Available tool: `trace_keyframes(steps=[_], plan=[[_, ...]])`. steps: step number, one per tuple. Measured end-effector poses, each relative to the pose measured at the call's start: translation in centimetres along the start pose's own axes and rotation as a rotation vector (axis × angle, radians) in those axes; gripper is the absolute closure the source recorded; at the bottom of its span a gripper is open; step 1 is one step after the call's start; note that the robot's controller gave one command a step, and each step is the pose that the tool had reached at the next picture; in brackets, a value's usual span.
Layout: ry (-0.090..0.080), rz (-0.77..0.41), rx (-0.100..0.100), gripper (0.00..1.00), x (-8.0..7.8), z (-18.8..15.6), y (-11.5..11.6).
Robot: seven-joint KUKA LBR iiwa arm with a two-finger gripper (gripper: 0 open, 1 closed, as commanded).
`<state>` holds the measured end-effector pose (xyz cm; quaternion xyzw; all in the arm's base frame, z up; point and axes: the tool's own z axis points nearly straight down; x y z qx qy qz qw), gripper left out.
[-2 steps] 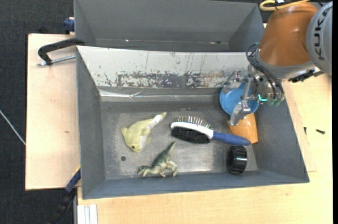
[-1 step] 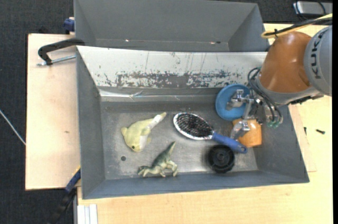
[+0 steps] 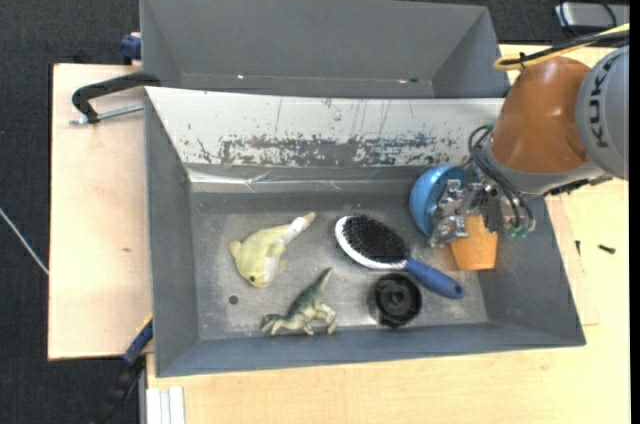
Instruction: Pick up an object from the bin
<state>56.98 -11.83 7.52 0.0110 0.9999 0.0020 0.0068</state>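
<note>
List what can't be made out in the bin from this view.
- Blue round thing, camera view: its right part is hidden behind the gripper.
- Orange block: its top is covered by the gripper, so its full shape is unknown.
- Black round thing: too small to tell its kind.

Hairbrush (image 3: 372, 242) lies mid bin (image 3: 168, 242): plush toy (image 3: 263, 254) left of it, dinosaur toy (image 3: 302, 312) front-left, round cap (image 3: 397, 300) just in front, disc (image 3: 430, 197) behind-right, block (image 3: 475, 252) right, beside its handle.
</note>
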Motion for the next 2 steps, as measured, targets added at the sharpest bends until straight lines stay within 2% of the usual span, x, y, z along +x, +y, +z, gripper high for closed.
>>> trace_keyframes(steps=[1, 2], plan=[[0.003, 0.114, 0.004, 1.0, -0.5, -1.6, 0.1], [-0.002, 0.131, 0.005, 1.0, -0.4, -14.6, 1.2]])
